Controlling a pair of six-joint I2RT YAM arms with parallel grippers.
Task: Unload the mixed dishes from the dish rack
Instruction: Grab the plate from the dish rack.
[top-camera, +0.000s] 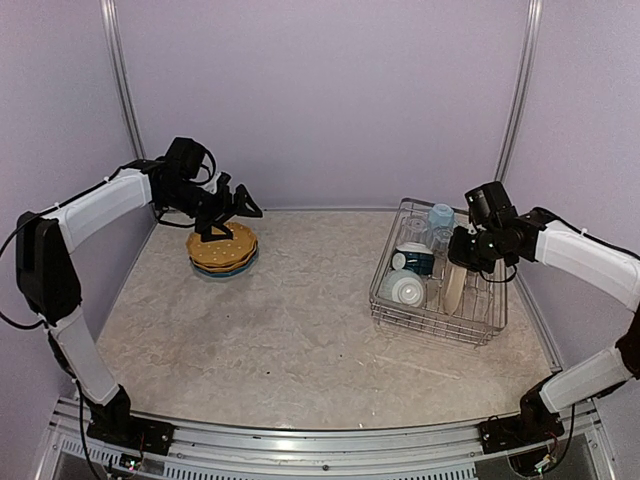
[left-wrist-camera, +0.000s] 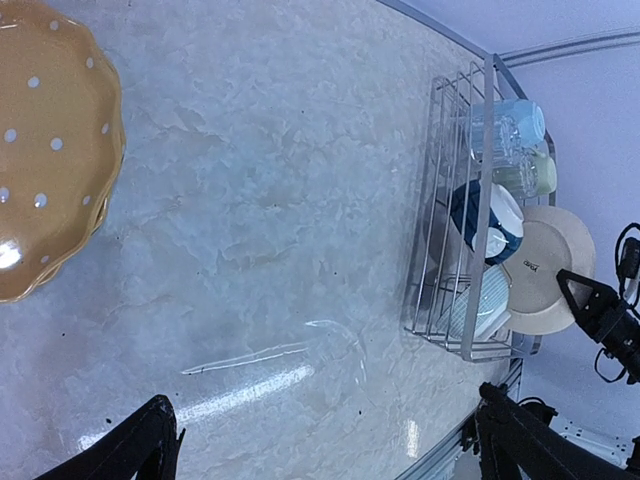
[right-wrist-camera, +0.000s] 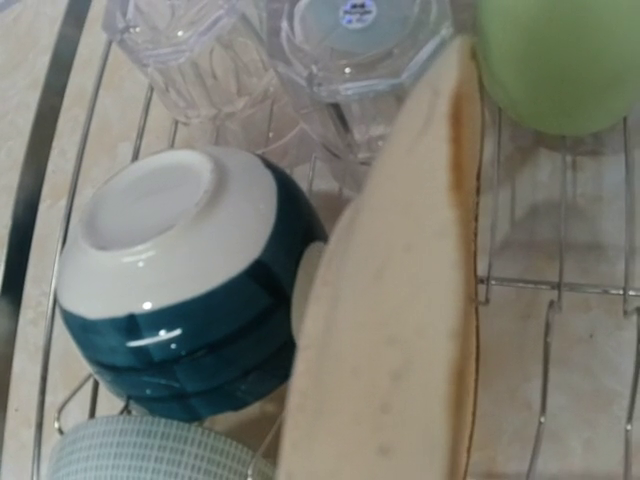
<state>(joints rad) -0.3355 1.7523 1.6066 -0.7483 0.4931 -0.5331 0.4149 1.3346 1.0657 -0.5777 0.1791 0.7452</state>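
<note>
Cream plate stands on edge in the dish rack, faces sideways. My right pincer is just above it, grip unclear; my left pincer gapes wide.

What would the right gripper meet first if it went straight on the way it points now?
Most likely the cream plate standing on edge in the dish rack: it fills the middle of the right wrist view. How near it is remains unclear.

We see a white-dotted yellow-orange plate, a cream plate, a teal-and-white bowl, a green mug, a beige marbled surface.
</note>
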